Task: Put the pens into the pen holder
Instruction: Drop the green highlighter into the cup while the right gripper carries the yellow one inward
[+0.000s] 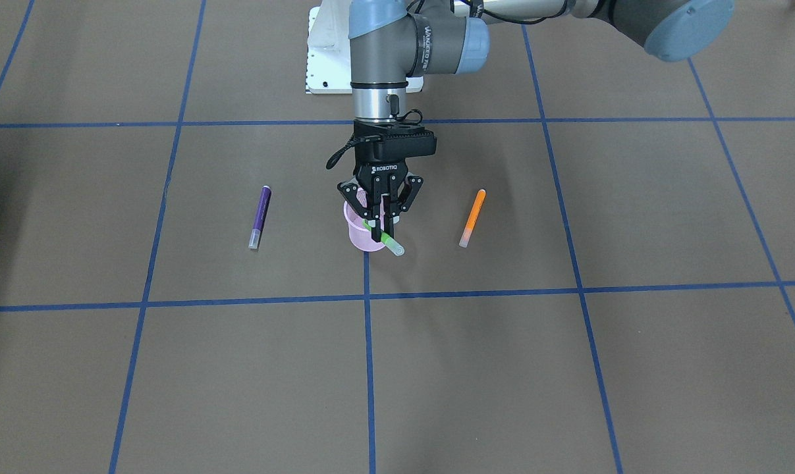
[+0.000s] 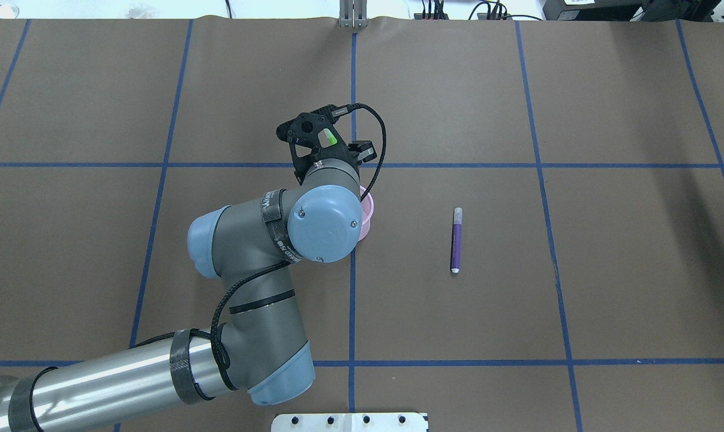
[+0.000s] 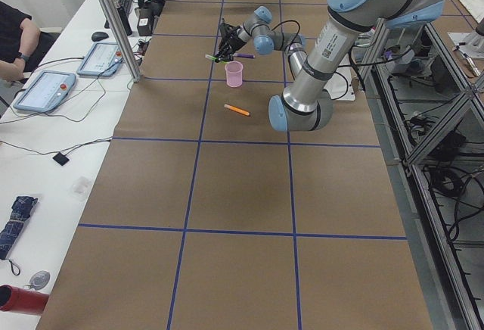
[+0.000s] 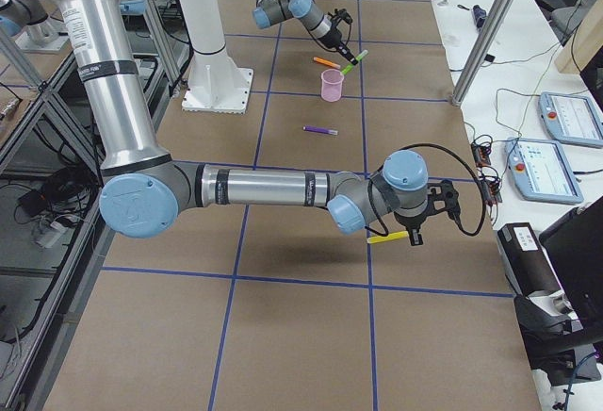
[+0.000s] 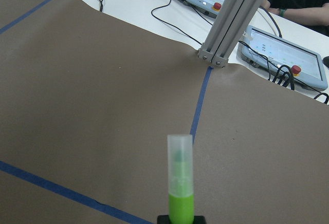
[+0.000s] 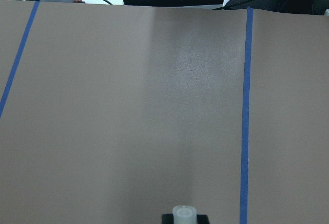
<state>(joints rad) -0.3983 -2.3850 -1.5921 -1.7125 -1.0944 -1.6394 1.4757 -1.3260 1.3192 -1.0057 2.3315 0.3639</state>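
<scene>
The pink pen holder (image 1: 361,232) stands at the table's middle. My left gripper (image 1: 384,220) hangs right over it, shut on the green pen (image 1: 385,238), which is tilted with its pale cap past the holder's front rim. The left wrist view shows that green pen (image 5: 180,185) pointing away. The purple pen (image 1: 259,216) and the orange pen (image 1: 473,217) lie flat on either side of the holder. My right gripper (image 4: 415,232) is far from the holder, well above the table, shut on the yellow pen (image 4: 386,238). Its pale cap (image 6: 184,215) shows in the right wrist view.
The white base plate (image 1: 325,52) sits behind the holder. An aluminium post (image 5: 226,23) and operator panels (image 5: 280,54) stand at the table's far edge. Blue tape lines (image 1: 369,368) cross the brown table cover.
</scene>
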